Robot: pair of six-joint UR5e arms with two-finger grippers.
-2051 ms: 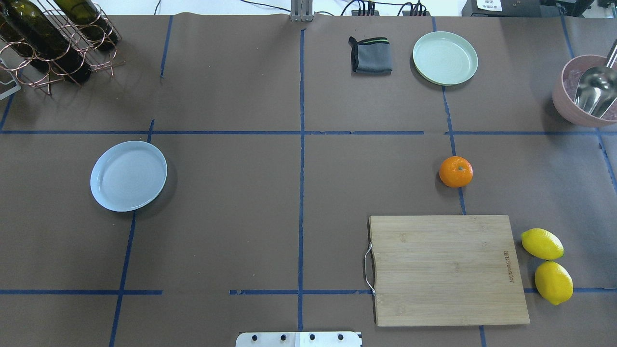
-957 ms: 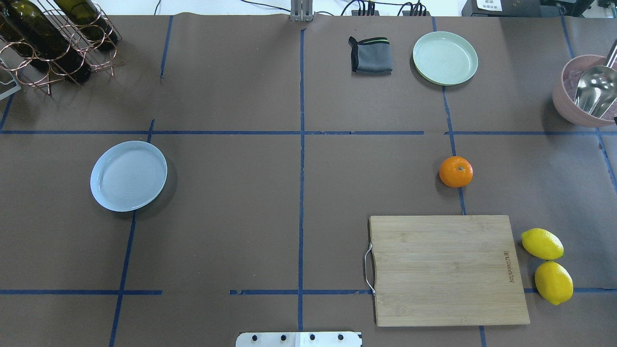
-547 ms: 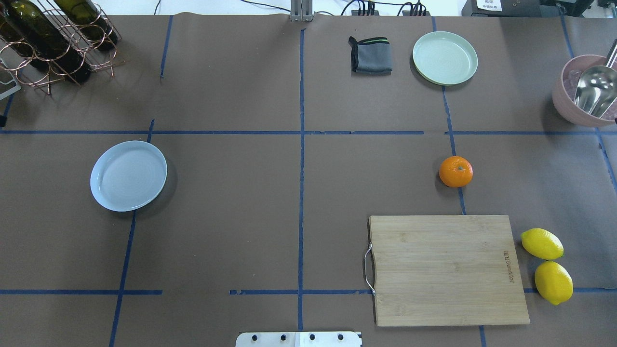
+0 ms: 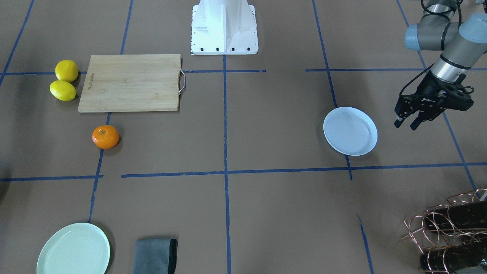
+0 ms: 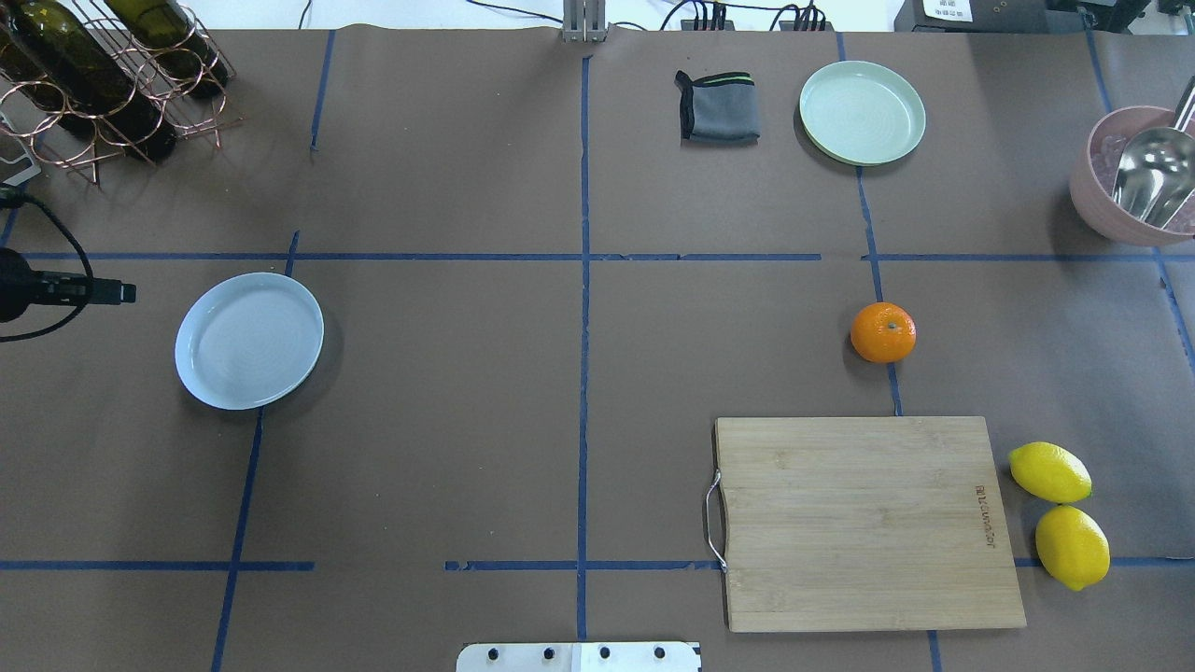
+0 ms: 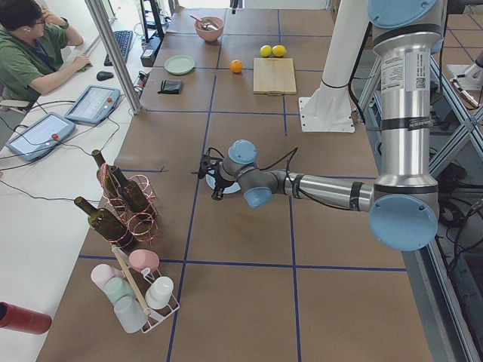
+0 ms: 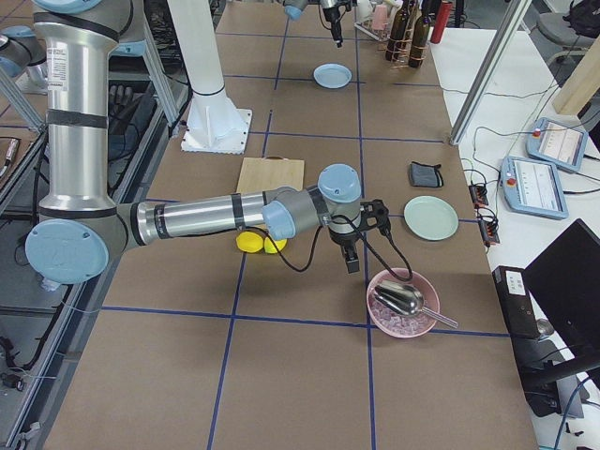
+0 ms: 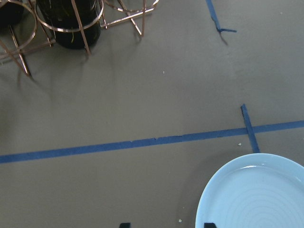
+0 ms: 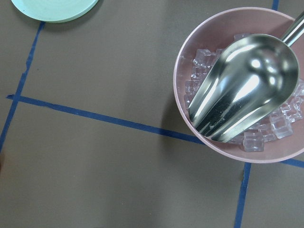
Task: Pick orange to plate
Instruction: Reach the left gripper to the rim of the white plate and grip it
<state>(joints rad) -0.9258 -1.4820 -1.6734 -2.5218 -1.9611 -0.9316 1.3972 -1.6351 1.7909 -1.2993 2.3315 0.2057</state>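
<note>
**A:** How far is the task?

**B:** In my judgement, at the very start. Nearest to the robot lies the board. Just beyond its far edge the orange sits alone on the bench, on a blue tape line. Nothing touches it.

**A:** And the plate?

**B:** The plate is on the other half of the bench, well apart from the orange, and nothing lies in it. The left fingers hang just beside it. They are apart and hold nothing.

**A:** The right fingers?

**B:** The right fingers are above the bench near a pink bowl of ice with a metal scoop. They are apart.

**A:** So what is left?

**B:** All of it, I think: to reach the orange, grip it, carry it across the bench and put it down on the plate.

**A:** How does the orange look?

**B:** It is small, round and a little flattened. The skin is bright orange with fine dimples, and a small green stem dot is turned up. Because it is round, I think it may roll if it is pushed from one side only.
</note>
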